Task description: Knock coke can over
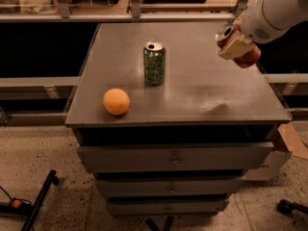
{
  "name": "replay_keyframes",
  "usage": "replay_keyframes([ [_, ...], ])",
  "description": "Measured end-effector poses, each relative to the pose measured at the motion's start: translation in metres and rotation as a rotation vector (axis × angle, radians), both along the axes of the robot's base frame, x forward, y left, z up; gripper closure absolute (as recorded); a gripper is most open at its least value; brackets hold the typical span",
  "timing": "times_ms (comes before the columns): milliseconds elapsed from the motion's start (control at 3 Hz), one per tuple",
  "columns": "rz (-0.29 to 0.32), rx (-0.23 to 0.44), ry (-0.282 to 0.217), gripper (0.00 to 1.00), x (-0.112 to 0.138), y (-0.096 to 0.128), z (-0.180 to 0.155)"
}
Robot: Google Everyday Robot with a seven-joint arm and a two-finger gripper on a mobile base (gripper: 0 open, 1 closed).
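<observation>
The red coke can (249, 57) is off the table, tilted with its silver top to the upper left, above the right side of the grey cabinet top (192, 88). My gripper (235, 44) is shut on it; a tan finger pad (234, 46) lies across the can's front. The white arm comes in from the upper right. The can's shadow falls on the top below it.
A green can (154, 64) stands upright at the middle of the top. An orange (116, 101) lies near the front left edge. Drawers (173, 157) are below. A cardboard box (290, 143) is on the floor at right, and black stand legs (38, 201) at left.
</observation>
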State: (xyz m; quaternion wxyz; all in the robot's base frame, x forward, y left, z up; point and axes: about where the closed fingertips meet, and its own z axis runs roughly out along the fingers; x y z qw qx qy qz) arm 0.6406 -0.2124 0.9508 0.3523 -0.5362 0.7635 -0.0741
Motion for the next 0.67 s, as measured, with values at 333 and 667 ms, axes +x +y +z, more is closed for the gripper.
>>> replay_keyframes([
  [333, 0.134, -0.156, 0.073, 1.00, -0.012, 0.028, -0.024],
  [667, 0.282, -0.243, 0.165, 1.00, -0.020, 0.047, -0.046],
])
